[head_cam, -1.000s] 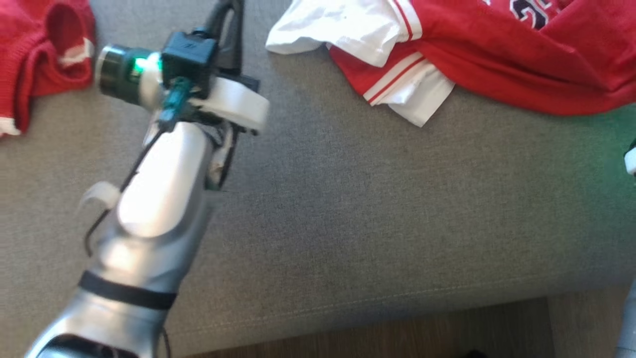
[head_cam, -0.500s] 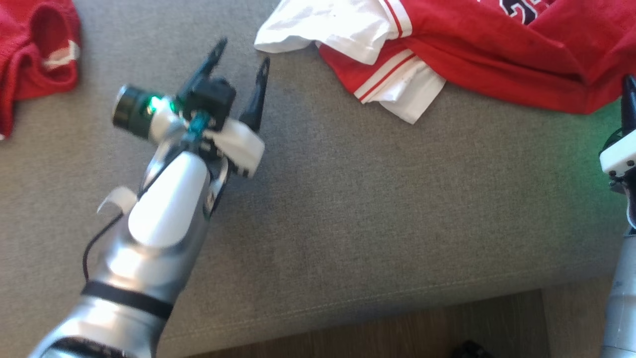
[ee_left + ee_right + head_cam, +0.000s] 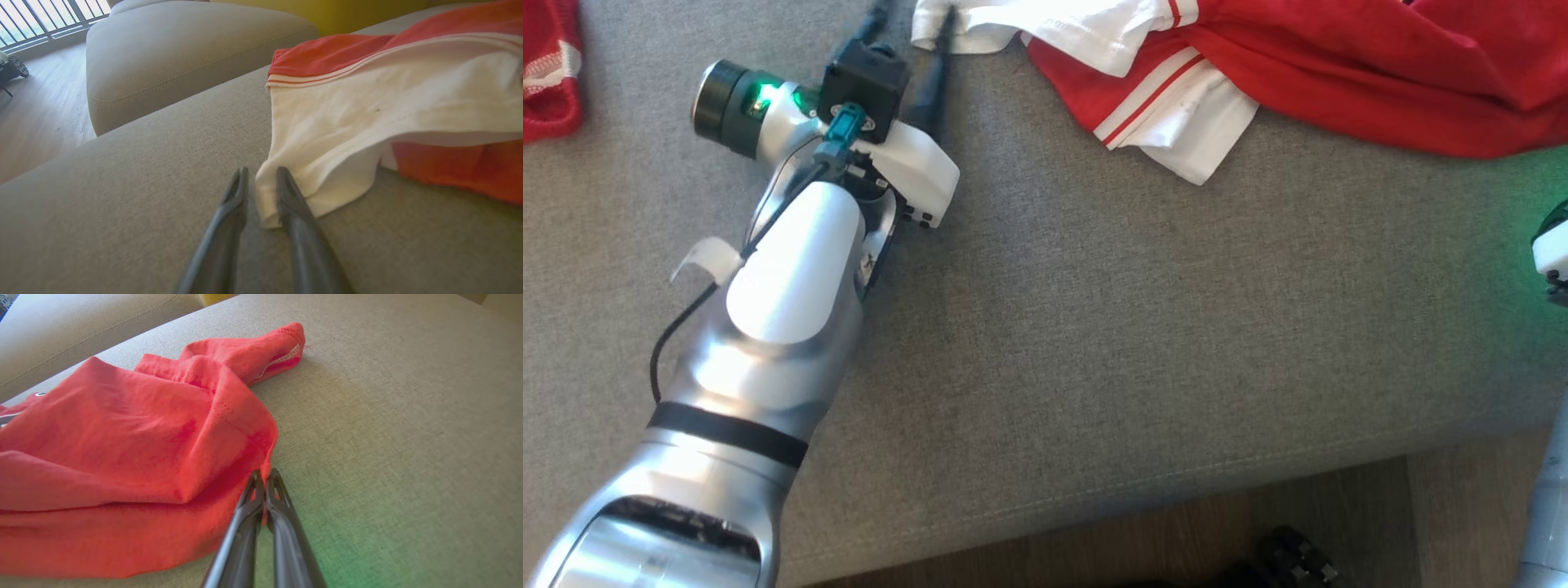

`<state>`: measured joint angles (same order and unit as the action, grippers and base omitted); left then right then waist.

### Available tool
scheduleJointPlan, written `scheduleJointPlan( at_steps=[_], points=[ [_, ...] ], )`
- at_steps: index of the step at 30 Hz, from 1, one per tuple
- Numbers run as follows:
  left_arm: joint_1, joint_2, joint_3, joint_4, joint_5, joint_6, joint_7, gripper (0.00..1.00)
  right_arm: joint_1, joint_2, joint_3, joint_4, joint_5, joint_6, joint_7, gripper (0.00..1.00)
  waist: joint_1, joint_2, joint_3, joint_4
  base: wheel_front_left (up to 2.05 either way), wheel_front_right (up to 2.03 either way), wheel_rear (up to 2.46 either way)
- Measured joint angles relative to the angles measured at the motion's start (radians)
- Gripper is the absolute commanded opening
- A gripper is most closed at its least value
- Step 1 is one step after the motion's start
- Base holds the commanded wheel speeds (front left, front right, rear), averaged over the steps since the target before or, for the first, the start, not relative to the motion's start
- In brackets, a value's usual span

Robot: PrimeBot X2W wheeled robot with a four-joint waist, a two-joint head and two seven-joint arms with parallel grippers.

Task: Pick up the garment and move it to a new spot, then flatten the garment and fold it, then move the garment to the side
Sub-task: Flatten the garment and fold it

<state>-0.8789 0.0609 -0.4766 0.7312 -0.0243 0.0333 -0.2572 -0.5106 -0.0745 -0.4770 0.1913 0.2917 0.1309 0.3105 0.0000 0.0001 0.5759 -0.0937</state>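
Grey couch (image 3: 1094, 327) | left gripper (image 3: 262, 172) apart, white garment (image 3: 367, 122) corner between its jaws | right gripper (image 3: 264, 474) clamped on garment's red edge

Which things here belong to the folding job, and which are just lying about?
Job: red and white garment, its white sleeve corner between the open fingers of the left gripper; right gripper, shut on its red edge.
Lying about: small red garment at far left, grey sofa cushion, wooden floor.

Silver-white forearm (image 3: 768, 327), black band (image 3: 727, 433), black cable (image 3: 678, 327), teal connector (image 3: 837, 135), green light (image 3: 764, 98), dark fingers (image 3: 300, 228).
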Motion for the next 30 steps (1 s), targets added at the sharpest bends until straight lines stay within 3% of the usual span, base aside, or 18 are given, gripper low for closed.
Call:
scheduleJointPlan(
  at_steps=[5,10,14,20,23,27,30],
  points=[
    [-0.005,-0.006,0.016,0.016,-0.055,-0.049,-0.001,0.0,-0.018,0.001,0.006,0.008,0.0,0.0,-0.013,0.0,0.0,0.0,-0.02,0.007,0.0,0.0,0.0],
    [0.079,-0.023,0.163,-0.021,-0.24,-0.122,0.001,0.0,-0.023,0.004,0.036,0.045,0.013,0.0,-0.06,0.0,0.0,0.0,-0.092,0.015,0.0,0.0,0.0],
    [0.1,-0.027,0.268,-0.073,-0.366,-0.154,0.001,0.0,-0.062,0.003,0.075,0.079,0.018,0.0,-0.091,0.0,0.0,0.0,-0.167,0.02,0.0,0.0,0.0],
    [0.083,-0.025,0.284,-0.126,-0.67,-0.158,0.03,0.0,-0.154,0.0,0.142,0.146,0.036,0.0,-0.121,0.0,0.0,0.0,-0.289,0.023,0.0,0.0,0.0],
    [0.044,0.007,0.29,-0.18,-0.796,-0.158,0.087,0.0,-0.209,-0.018,0.162,0.181,0.049,0.0,-0.121,0.0,0.0,0.0,-0.353,0.026,0.0,0.0,0.0],
    [-0.044,0.073,0.347,-0.221,-0.878,-0.156,0.145,0.0,-0.288,-0.041,0.171,0.224,0.067,0.0,-0.116,0.0,0.0,0.0,-0.433,0.03,0.0,0.0,0.0],
    [-0.124,0.101,0.37,-0.242,-0.889,-0.129,0.182,0.0,-0.368,-0.047,0.169,0.263,0.081,0.0,-0.107,0.0,0.0,0.0,-0.477,0.031,0.0,0.0,0.0]
  ],
)
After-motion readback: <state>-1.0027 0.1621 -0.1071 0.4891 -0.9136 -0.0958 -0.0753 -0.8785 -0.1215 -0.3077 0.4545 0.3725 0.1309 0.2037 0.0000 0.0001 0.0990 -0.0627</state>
